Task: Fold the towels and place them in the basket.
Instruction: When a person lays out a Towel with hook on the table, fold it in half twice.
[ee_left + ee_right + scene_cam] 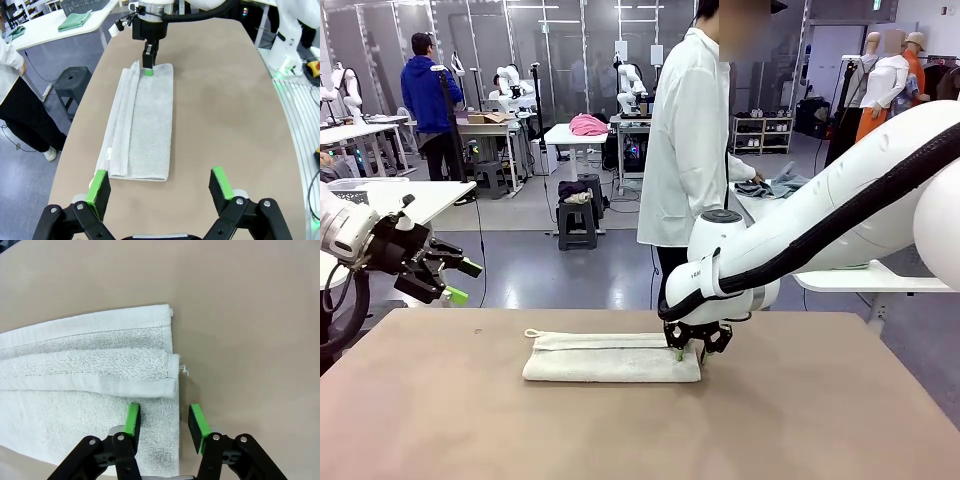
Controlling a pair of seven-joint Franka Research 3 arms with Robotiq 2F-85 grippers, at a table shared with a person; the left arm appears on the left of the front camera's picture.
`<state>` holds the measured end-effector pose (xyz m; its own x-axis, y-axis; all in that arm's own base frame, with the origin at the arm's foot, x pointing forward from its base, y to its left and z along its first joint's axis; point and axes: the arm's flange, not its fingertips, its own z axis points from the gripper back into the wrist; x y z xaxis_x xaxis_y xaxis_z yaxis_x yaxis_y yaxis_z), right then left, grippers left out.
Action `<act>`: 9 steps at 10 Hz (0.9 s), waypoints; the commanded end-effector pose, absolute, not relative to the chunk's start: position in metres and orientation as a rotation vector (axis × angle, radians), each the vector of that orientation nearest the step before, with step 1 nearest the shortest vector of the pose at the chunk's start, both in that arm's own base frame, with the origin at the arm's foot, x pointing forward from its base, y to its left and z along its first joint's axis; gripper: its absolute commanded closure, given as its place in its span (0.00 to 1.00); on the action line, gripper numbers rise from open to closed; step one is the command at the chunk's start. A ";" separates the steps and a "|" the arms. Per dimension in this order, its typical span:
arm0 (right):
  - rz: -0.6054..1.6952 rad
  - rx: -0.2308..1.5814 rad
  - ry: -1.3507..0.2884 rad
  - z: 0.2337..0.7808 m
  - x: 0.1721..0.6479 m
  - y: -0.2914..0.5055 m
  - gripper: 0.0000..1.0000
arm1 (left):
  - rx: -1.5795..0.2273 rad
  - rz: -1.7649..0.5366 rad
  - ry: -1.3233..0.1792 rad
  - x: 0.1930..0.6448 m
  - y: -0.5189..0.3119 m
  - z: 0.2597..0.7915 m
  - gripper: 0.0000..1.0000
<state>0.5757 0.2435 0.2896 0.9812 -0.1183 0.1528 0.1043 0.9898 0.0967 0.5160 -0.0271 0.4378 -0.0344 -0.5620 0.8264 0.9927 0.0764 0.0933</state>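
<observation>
An off-white towel (610, 357) lies folded lengthwise into a long strip in the middle of the tan table (440, 420), its little loop at the left end. My right gripper (690, 350) is down at the strip's right end. In the right wrist view its jaws (165, 422) straddle the short edge of the towel (90, 365), one pad on the cloth and one on bare table, with a gap between them. My left gripper (464, 282) hangs open and empty above the table's left edge, facing along the towel (145, 125). A mint green towel (74, 21) lies on a white side table, with a dark mesh basket (82, 4) behind it.
A person in a white coat (690, 130) stands at the far side of the table, turned toward the side table. A dark stool (72, 82) stands on the floor between the two tables. The tan surface around the towel is bare.
</observation>
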 end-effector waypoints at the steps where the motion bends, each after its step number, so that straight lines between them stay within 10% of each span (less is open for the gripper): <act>1: -0.140 0.043 -0.166 0.278 0.579 0.254 0.50 | -0.660 -1.411 -0.853 0.515 -0.028 0.439 0.00; 6: -0.132 0.037 -0.147 0.275 0.580 0.255 0.99 | -0.660 -1.411 -0.853 0.515 -0.028 0.439 0.00; 9: -0.133 0.017 -0.141 0.274 0.581 0.254 1.00 | -0.660 -1.411 -0.853 0.515 -0.028 0.439 0.00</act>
<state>0.5775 0.2571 0.2927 0.9817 -0.1031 0.1601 0.0898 0.9921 0.0881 0.5160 -0.0272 0.4378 -0.0346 -0.5620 0.8264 0.9927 0.0761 0.0933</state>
